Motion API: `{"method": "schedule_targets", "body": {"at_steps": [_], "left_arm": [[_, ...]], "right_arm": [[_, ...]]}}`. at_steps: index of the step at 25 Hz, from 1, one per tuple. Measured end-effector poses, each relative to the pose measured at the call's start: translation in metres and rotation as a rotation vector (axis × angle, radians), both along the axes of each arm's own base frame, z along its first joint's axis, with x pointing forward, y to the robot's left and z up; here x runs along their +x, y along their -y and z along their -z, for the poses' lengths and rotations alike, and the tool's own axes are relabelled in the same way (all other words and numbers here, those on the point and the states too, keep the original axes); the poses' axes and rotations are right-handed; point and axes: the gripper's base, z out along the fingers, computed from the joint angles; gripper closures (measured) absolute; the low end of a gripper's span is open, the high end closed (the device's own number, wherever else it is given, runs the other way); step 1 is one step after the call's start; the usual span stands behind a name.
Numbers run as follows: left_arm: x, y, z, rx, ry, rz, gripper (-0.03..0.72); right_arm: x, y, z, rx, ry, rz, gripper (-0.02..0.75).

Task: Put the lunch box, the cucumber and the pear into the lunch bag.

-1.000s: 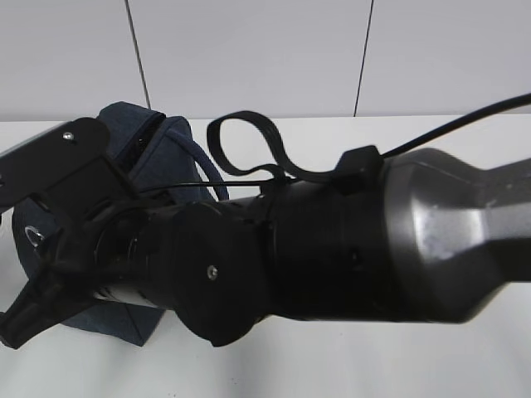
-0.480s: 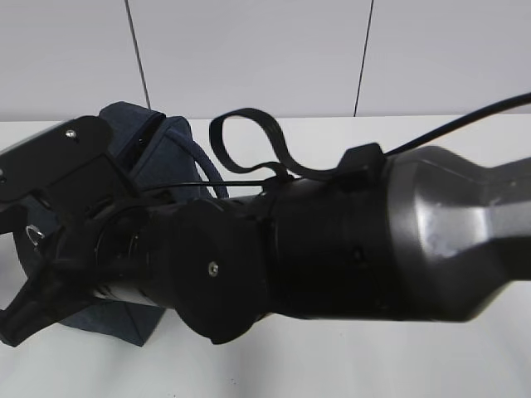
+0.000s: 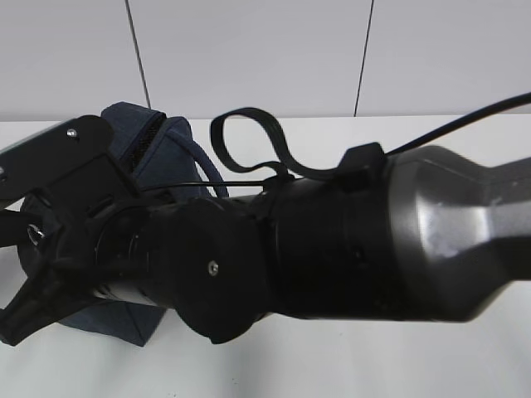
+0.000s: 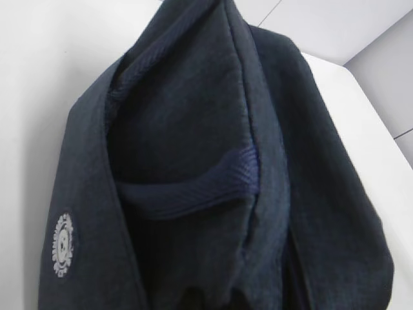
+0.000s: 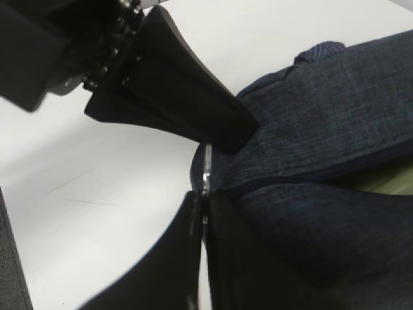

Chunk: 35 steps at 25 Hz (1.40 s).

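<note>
The navy lunch bag (image 3: 162,153) stands at the left behind my right arm (image 3: 332,249), with one handle loop (image 3: 245,137) sticking up. In the right wrist view my right gripper (image 5: 203,197) is shut on the bag's metal zipper pull (image 5: 206,169) at the corner of the bag (image 5: 322,129). My left gripper (image 5: 239,132) comes in from the upper left as one closed black wedge, its tip on the bag's fabric edge. The left wrist view is filled by the bag (image 4: 310,161) and a handle strap (image 4: 193,194). The lunch box, cucumber and pear are out of view.
The white table (image 3: 373,365) runs to a white panelled wall (image 3: 249,50) behind. My right arm blocks most of the exterior view. A pale greenish strip (image 5: 400,184) shows in the bag's gap; I cannot tell what it is.
A black part has come in at the left edge of the exterior view, beside the metal ring. My right arm and the bag have hardly shifted.
</note>
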Motion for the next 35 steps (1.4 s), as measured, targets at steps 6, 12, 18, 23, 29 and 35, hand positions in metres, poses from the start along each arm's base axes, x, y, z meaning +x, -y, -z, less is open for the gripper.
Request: {"method": "schedule_targets", "body": {"at_steps": [6,12,18,23,29,35], "left_arm": [[0.0,0.0,0.0,0.007,0.004,0.002,0.678],[0.0,0.0,-0.001,-0.001,0.006,0.003,0.68],[0.001,0.0,-0.002,-0.006,0.011,0.0,0.682],[0.0,0.001,-0.003,-0.005,0.019,0.0,0.682],[-0.001,0.002,-0.004,-0.013,0.018,0.013,0.682],[-0.002,0.002,-0.004,-0.011,0.015,0.023,0.683]], "right_arm": [[0.0,0.001,-0.006,0.023,-0.01,0.013,0.738],[0.009,-0.002,-0.025,0.071,0.005,0.025,0.738],[0.04,0.016,-0.032,0.103,-0.011,0.117,0.738],[0.059,0.033,-0.032,0.107,-0.025,0.178,0.738],[0.071,0.038,-0.041,0.117,0.005,0.194,0.738],[0.104,0.051,-0.049,0.159,-0.042,0.256,0.738]]}}
